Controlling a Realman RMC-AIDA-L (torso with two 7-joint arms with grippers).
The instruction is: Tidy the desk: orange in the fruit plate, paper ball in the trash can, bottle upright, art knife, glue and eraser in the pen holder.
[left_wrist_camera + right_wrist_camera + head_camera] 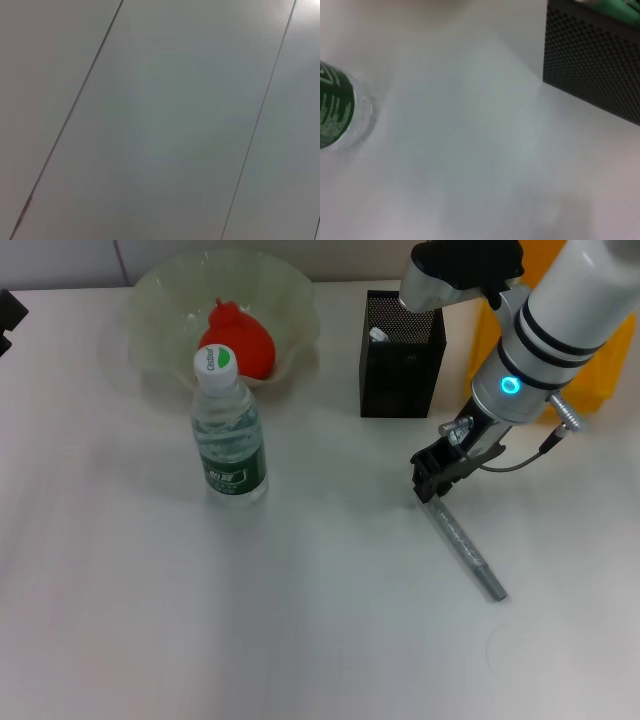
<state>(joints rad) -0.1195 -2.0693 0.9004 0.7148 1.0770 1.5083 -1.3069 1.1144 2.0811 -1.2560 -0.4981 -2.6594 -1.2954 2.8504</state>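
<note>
The orange (238, 340) lies in the pale-green fruit plate (290, 300) at the back left. The bottle (229, 430) stands upright in front of the plate; it also shows in the right wrist view (335, 112). The black mesh pen holder (402, 360) stands at the back centre, with a white-topped item (378, 335) inside; its wall shows in the right wrist view (595, 65). The grey art knife (468, 550) lies flat on the table. My right gripper (437, 477) is down at the knife's far end. The paper ball and eraser are out of view.
The yellow trash can (605, 370) stands at the back right, mostly behind my right arm. A dark part of my left arm (8, 315) shows at the far left edge. The left wrist view shows only a plain grey surface.
</note>
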